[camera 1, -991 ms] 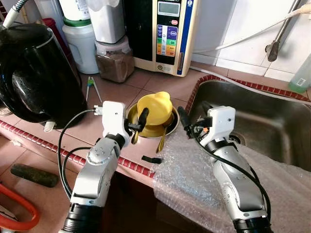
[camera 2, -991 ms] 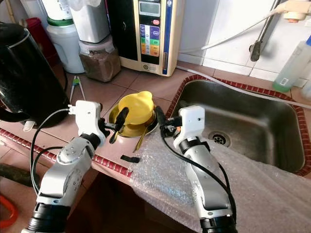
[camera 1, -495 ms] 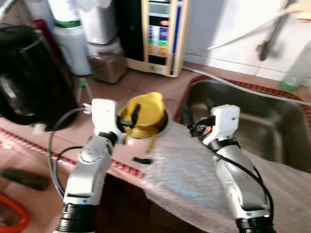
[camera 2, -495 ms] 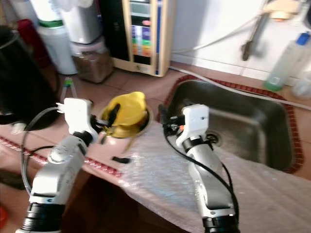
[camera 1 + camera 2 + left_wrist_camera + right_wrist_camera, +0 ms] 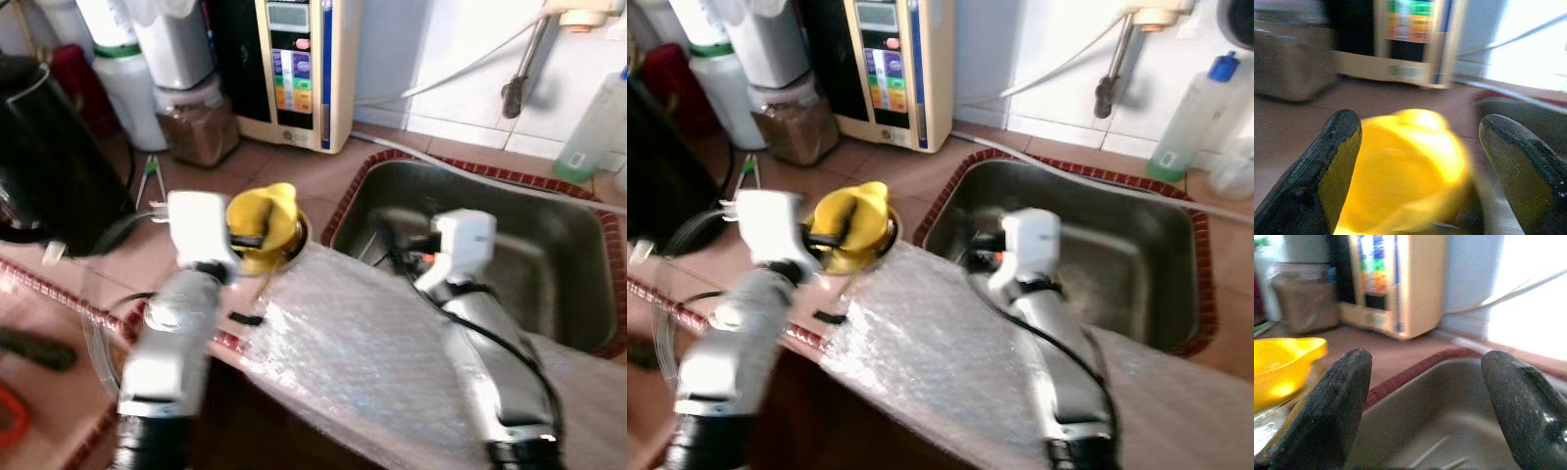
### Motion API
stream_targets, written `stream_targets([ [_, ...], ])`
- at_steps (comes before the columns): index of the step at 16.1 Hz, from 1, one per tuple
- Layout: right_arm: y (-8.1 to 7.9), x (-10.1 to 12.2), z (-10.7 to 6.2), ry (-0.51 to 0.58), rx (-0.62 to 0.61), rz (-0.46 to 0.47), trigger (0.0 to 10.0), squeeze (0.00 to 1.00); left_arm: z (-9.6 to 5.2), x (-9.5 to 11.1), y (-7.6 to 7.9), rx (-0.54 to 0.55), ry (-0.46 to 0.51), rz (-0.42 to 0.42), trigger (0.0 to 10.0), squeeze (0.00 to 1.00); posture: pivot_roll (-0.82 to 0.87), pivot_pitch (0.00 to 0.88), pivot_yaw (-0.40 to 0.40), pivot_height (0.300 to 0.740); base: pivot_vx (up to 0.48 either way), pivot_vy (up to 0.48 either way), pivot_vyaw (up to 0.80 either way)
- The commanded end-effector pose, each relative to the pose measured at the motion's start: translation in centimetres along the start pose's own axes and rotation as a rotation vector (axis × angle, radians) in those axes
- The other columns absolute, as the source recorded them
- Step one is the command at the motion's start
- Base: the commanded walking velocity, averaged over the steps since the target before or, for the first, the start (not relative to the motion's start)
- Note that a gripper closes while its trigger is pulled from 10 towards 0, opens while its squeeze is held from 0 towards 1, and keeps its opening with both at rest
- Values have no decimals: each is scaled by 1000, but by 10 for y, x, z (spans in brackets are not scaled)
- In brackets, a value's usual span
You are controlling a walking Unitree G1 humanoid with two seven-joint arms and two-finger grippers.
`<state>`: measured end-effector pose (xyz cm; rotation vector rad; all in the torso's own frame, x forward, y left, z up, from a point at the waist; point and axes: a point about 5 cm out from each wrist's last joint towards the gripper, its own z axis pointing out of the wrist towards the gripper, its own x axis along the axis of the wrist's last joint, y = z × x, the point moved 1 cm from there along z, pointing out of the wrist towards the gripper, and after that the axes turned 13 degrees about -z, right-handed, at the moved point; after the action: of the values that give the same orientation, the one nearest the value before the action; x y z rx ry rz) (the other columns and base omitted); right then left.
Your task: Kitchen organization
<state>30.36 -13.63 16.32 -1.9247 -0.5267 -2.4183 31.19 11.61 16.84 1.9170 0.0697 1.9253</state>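
Note:
A yellow plastic cup (image 5: pixel 265 209) with a spout lies in a shallow metal bowl (image 5: pixel 297 233) on the tiled counter, just left of the sink (image 5: pixel 549 211). My left gripper (image 5: pixel 247 238) is at the cup's near side. In the left wrist view its fingers (image 5: pixel 1337 161) stand open with the cup (image 5: pixel 1410 166) between and beyond them. My right gripper (image 5: pixel 395 238) hovers open over the sink's left part, and the basin (image 5: pixel 1449 426) lies beyond its fingers (image 5: pixel 1520 401). Both arms are blurred.
A sheet of bubble wrap (image 5: pixel 362 343) drapes over the counter's front edge and the sink's near rim. A black kettle (image 5: pixel 49 166) stands at left. A brown-filled jar (image 5: pixel 201 122), a water unit (image 5: pixel 289 69) and tongs (image 5: pixel 149 176) are behind. A bottle (image 5: pixel 593 122) stands far right.
The camera has swung to the right, so the scene has slid left. My right gripper has moved from the sink's left rim to over the basin. My left gripper stays at the yellow cup.

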Motion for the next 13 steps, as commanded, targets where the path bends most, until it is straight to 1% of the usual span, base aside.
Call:
stream_targets([
  [1, -5, 6, 2, 26, 8, 8, 10000, 0, -3, 8, -5, 14, 26, 20, 10000, 0, -32, 49, 37, 740, 0, 0, 0],
  [2, -5, 6, 2, 25, 8, 7, 10000, 0, -4, 9, -6, 26, 37, -4, 10000, 0, -30, 49, 38, 740, 0, 0, 0],
  [5, -5, 6, 2, 25, 5, 8, 10000, 0, -6, 8, -8, 41, 39, 1, 10000, 0, -24, 48, 41, 740, 0, 0, 0],
  [11, -6, 5, 0, 21, 8, 10, 10000, 0, -12, -1, -15, 81, 15, 17, 10000, 0, -21, 56, 42, 740, 0, 0, 0],
  [13, -6, 4, -1, 16, 8, 13, 10000, 0, -15, -7, -20, 93, -12, 49, 10000, 0, -18, 56, 41, 740, 0, 0, 0],
])
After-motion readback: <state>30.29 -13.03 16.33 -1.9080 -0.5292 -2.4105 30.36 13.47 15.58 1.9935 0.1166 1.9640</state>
